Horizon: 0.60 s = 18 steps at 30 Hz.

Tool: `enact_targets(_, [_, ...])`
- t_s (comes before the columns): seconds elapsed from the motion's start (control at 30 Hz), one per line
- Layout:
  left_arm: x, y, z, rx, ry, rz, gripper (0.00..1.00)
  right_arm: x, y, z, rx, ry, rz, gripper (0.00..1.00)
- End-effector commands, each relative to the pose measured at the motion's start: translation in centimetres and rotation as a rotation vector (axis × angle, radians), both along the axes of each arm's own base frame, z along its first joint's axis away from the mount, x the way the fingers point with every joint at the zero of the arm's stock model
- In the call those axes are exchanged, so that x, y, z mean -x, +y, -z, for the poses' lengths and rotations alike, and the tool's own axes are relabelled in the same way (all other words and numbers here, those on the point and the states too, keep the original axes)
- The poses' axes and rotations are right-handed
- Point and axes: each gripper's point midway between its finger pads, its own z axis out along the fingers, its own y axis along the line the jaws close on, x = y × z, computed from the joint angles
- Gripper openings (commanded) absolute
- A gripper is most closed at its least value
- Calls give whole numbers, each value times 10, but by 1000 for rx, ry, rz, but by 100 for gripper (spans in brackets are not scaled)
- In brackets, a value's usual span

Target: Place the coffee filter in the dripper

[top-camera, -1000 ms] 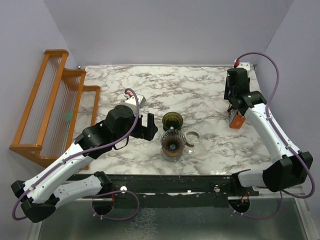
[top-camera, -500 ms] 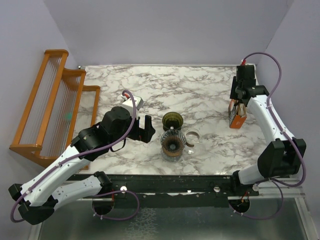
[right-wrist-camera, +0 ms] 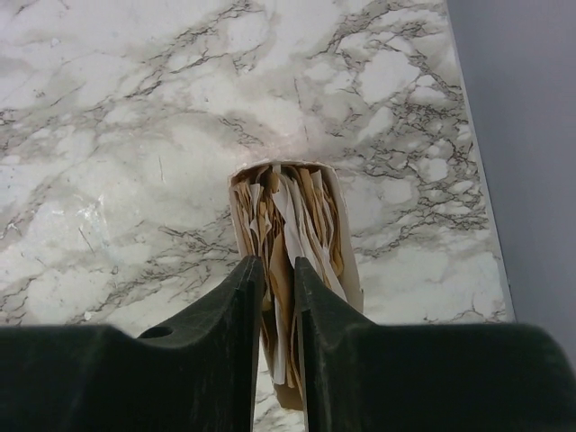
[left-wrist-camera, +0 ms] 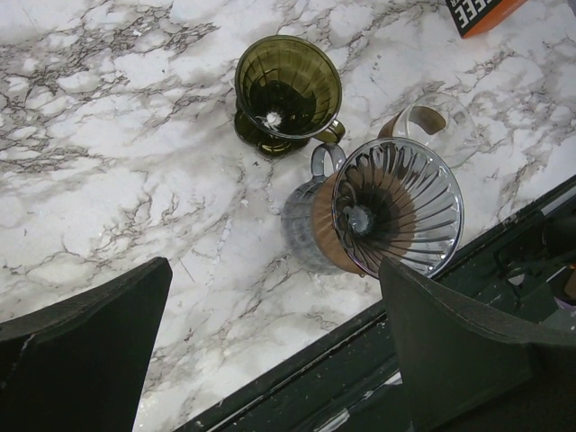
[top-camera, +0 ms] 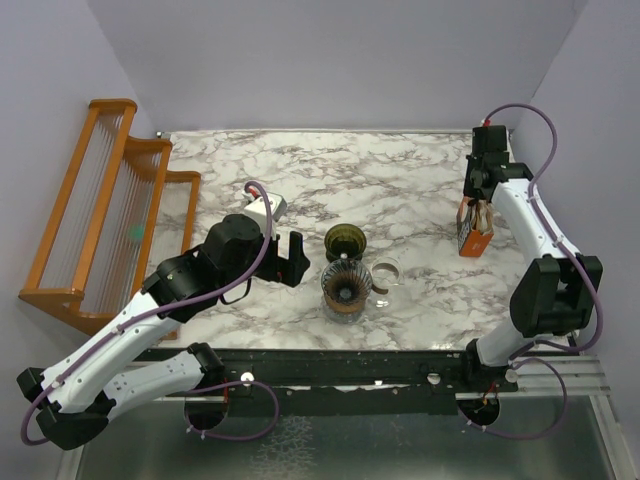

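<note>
Looking down from the top camera, the dripper (top-camera: 344,240) stands near the middle of the marble table (top-camera: 400,180), just in front of an olive glass cup and beside a small glass cup (top-camera: 385,272). The left gripper (top-camera: 292,258) hovers just to its left. The right gripper (top-camera: 476,212) points down into an orange box (top-camera: 472,240) near the table's right edge, well apart from the dripper. A wooden rack (top-camera: 110,210) sits far left. From the left wrist, the gripper's two dark fingers (left-wrist-camera: 85,351) stand wide apart with nothing between them but table. The dripper's clear ribbed cone shows no paper inside, so the placing is not yet done. From the right wrist, the box is packed with upright tan and white sheets. The coffee filter (right-wrist-camera: 290,209) is probably one of the white ones, flat among them. The right fingers (right-wrist-camera: 236,310) are drawn almost together, leaving only a narrow slot over the paper edges. I cannot tell whether they have pinched a sheet. The paper should be very light, thin and limp. It will likely crease easily and cling to its neighbours, so more than one may lift out. The sensible hold is a light pinch on a single top edge near the rim, since a squeeze across the body would crush it.
</note>
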Motion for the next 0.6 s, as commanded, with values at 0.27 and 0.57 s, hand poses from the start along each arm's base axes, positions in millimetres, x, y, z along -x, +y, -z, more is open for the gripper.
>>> enact_targets(0.27, [0, 5, 2, -16, -8, -11, 99, -7, -2, 7, -7, 22, 2, 25])
enact_targets(0.57, [1, 5, 4, -18, -3, -10, 99, -8, 0, 16, -19, 50, -1, 14])
